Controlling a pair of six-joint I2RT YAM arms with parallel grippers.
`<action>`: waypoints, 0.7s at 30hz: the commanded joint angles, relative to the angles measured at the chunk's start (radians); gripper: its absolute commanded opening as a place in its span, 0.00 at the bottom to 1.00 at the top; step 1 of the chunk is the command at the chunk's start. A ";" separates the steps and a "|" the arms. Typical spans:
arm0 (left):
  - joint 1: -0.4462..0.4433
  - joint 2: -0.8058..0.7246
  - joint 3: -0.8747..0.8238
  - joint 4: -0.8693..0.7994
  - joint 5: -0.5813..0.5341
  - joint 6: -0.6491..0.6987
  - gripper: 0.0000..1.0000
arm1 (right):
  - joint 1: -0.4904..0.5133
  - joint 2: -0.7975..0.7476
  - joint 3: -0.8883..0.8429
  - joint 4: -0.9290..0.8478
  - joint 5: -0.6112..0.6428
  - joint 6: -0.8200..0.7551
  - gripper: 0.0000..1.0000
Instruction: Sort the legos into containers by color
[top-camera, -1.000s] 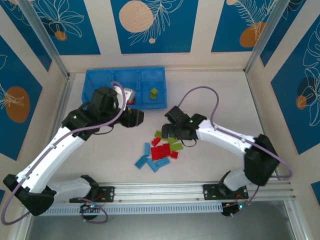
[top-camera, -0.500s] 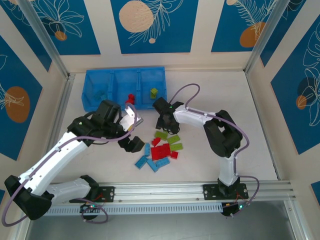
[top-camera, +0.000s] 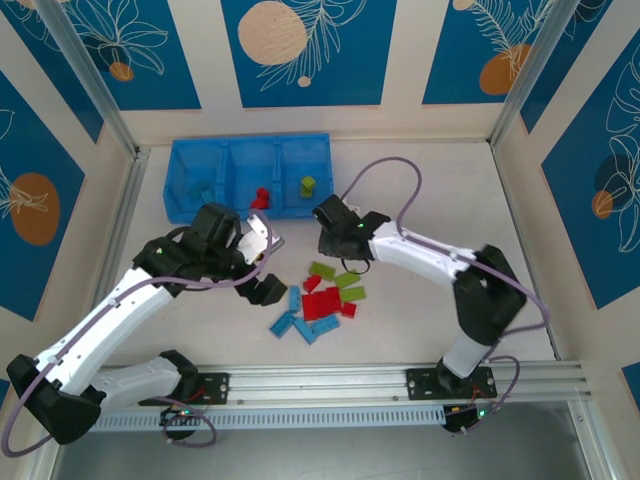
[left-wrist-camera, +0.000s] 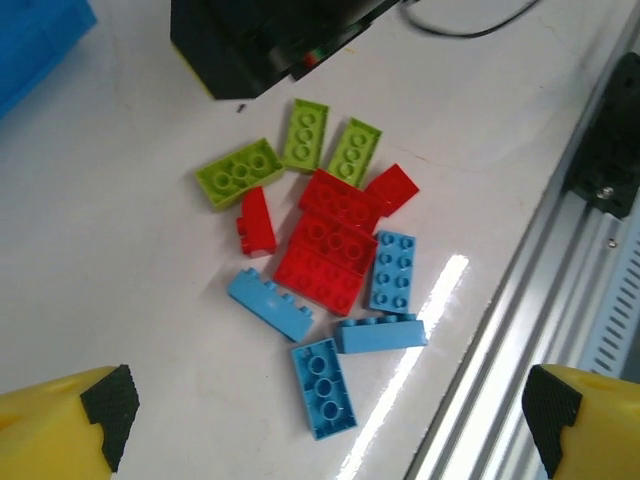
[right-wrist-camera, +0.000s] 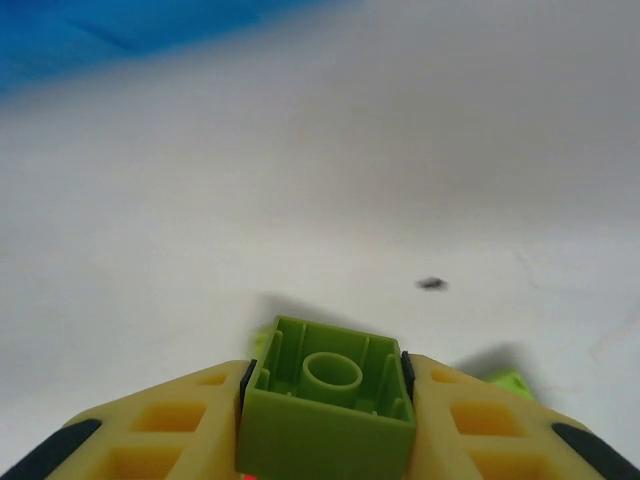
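Note:
The legos lie in a loose pile (top-camera: 322, 300) on the white table: lime green bricks (left-wrist-camera: 239, 172), red bricks (left-wrist-camera: 325, 262) and light blue bricks (left-wrist-camera: 323, 388). My left gripper (top-camera: 270, 263) hangs wide open just left of the pile with nothing between its yellow fingers (left-wrist-camera: 70, 425). My right gripper (top-camera: 335, 240) is above the pile's far edge, shut on a lime green brick (right-wrist-camera: 328, 400) held underside out. The containers are three compartments of a blue tray (top-camera: 250, 150). Its middle one holds a red brick (top-camera: 262, 197) and the right one a green brick (top-camera: 308, 184).
An aluminium rail (top-camera: 320, 385) runs along the table's near edge, close to the pile (left-wrist-camera: 560, 250). Metal posts and patterned walls close in the table on three sides. The right arm's black wrist (left-wrist-camera: 260, 40) hangs over the pile's far side.
My left gripper came back from the tray's middle compartment to the pile and opened wide, leaving a red brick there. My right gripper shut on a green brick and rose off the pile.

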 joint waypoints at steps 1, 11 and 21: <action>0.001 -0.039 -0.016 0.029 -0.102 -0.007 1.00 | 0.012 -0.046 -0.008 0.217 0.087 -0.172 0.37; 0.007 -0.071 -0.042 0.047 -0.265 -0.013 1.00 | -0.128 0.505 0.669 0.041 0.017 -0.344 0.36; 0.007 -0.068 -0.055 0.054 -0.328 -0.009 1.00 | -0.171 0.691 1.113 -0.145 -0.172 -0.492 0.65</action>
